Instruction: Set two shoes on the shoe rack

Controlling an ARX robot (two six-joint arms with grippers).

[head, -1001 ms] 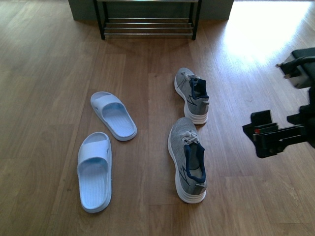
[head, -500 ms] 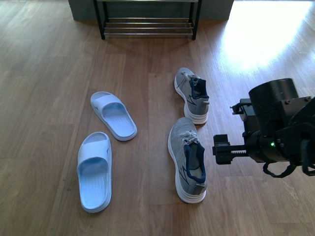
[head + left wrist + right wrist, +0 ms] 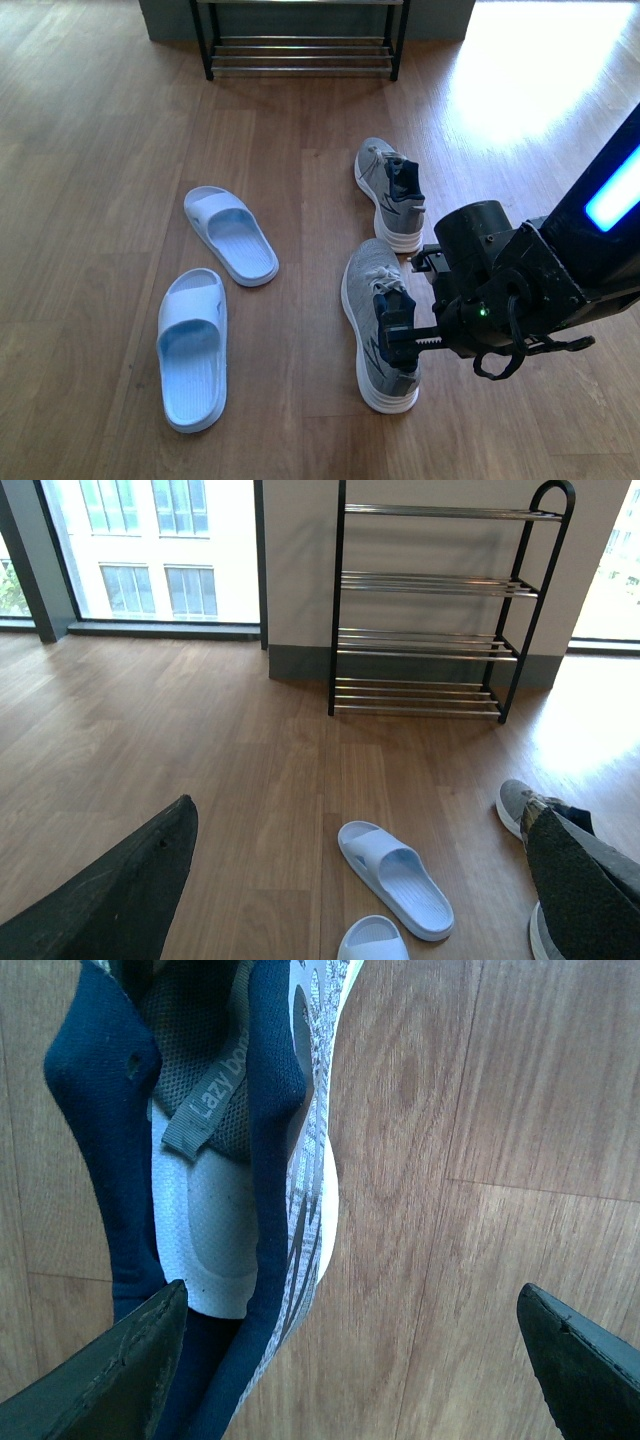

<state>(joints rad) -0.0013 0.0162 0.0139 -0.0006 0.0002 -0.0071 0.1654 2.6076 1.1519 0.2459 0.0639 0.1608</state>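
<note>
Right gripper point(image 3: 398, 338), fingers spread wide, hangs over the heel opening of the near shoe point(image 3: 367, 285) on the floor. The far shoe point(image 3: 386, 188) lies just beyond, with the rack point(image 3: 300, 56) well off at the far wall. Closing here may pinch only the soft collar, letting the shoe sag or slip. Left gripper point(image 3: 358, 815), also spread, holds nothing. The arm covers the near shoe's right side, and the front view cuts off the rack's upper tiers

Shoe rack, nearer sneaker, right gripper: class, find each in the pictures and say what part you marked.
Shoe rack point(image 3: 420, 638): left wrist view, bars of a middle shelf.
Nearer sneaker point(image 3: 362, 290): front view, grey toe area.
Right gripper point(image 3: 348, 1293): right wrist view, gap midway between its fingertips.
</note>
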